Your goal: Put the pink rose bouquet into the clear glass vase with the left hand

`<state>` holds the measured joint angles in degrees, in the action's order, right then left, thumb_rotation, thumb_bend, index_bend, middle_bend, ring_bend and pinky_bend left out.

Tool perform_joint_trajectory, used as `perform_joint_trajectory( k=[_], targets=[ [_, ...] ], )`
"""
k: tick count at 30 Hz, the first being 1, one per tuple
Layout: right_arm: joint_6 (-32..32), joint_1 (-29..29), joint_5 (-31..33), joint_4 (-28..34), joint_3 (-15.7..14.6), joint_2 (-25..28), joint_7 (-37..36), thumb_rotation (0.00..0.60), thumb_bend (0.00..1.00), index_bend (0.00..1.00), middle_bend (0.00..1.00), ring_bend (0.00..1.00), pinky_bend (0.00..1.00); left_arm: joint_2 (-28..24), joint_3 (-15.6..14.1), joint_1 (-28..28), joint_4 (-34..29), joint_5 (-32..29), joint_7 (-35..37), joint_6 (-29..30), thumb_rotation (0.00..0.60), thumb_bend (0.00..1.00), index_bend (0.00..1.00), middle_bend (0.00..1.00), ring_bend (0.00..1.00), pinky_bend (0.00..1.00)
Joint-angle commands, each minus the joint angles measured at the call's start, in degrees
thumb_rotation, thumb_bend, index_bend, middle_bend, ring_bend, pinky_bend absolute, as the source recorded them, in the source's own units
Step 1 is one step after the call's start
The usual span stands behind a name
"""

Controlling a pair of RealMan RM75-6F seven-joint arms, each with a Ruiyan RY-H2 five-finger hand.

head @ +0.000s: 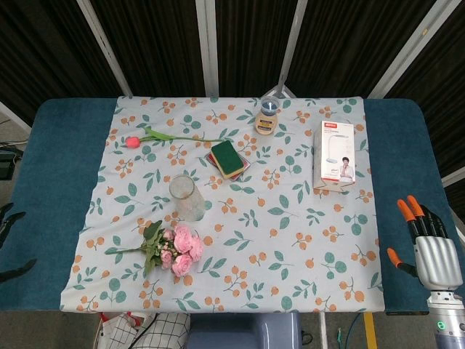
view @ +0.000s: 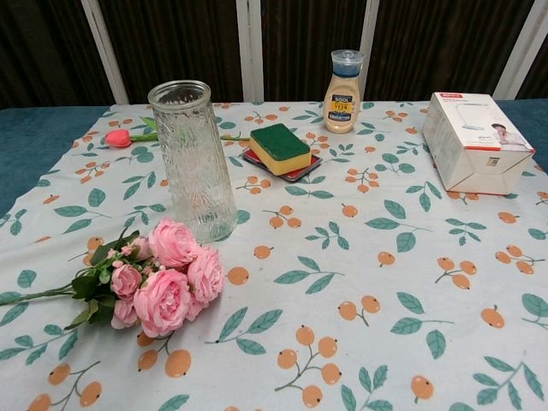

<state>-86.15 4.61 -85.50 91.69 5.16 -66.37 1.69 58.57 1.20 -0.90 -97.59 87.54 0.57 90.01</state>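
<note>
The pink rose bouquet (head: 174,247) lies on its side on the floral tablecloth near the front left, blooms to the right and stems pointing left; the chest view shows the bouquet (view: 163,278) close up. The clear glass vase (head: 186,197) stands upright and empty just behind it, and the vase (view: 193,163) is a small gap away from the blooms. Only dark fingertips of my left hand (head: 10,243) show at the left edge, spread apart and holding nothing, well left of the bouquet. My right hand (head: 430,247) hovers off the table's right side, fingers extended, empty.
A single red tulip (head: 133,141) lies at the back left. A green sponge (head: 227,158) on a red pad sits behind the vase. A dressing bottle (head: 267,116) stands at the back centre. A white lamp box (head: 336,154) lies at the right.
</note>
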Motion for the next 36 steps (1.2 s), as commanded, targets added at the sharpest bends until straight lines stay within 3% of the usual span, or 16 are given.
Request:
perform_joint_trajectory(
  k=[1, 14, 23, 26, 31, 36],
  targets=[
    [-0.18, -0.05, -0.1, -0.08, 0.0, 0.05, 0.14, 0.6, 0.28, 0.1, 0.0, 0.01, 0.11, -0.14, -0.11, 0.08, -0.26, 0.01, 0.13, -0.08, 0.6, 0.2, 0.19, 0.06, 0.0, 0.06],
    [-0.76, -0.68, 0.39, 0.07, 0.1, 0.7, -1.24, 0.6, 0.28, 0.1, 0.0, 0.01, 0.1, -0.36, 0.43, -0.45, -3.38, -4.35, -1.57, -3.38, 0.6, 0.17, 0.14, 0.08, 0.0, 0.06],
    [-1.01, -0.79, 0.39, 0.51, 0.26, 0.99, -1.86, 0.6, 0.28, 0.1, 0.0, 0.01, 0.08, -1.05, 0.88, -0.29, -3.56, -6.14, 1.98, -4.31, 0.6, 0.15, 0.11, 0.05, 0.0, 0.06],
    [-0.99, -0.82, 0.65, 0.54, 0.42, 1.1, -2.34, 0.6, 0.28, 0.1, 0.0, 0.01, 0.07, -0.83, 1.14, -1.87, -4.04, -7.55, 2.66, -7.85, 0.6, 0.13, 0.1, 0.04, 0.0, 0.06],
    [-0.72, -0.69, 0.49, 0.74, 0.31, 1.01, -2.16, 0.6, 0.28, 0.1, 0.0, 0.01, 0.07, -2.04, 1.96, -8.8, -7.49, -10.91, 2.39, -20.87, 0.6, 0.12, 0.09, 0.05, 0.0, 0.06],
    [-0.19, -0.3, 0.46, 1.09, 0.36, 0.86, -1.5, 0.6, 0.28, 0.1, 0.0, 0.01, 0.06, -1.26, 3.17, -12.61, -10.55, -13.01, 0.88, -25.8, 0.6, 0.1, 0.09, 0.06, 0.0, 0.06]
  ],
)
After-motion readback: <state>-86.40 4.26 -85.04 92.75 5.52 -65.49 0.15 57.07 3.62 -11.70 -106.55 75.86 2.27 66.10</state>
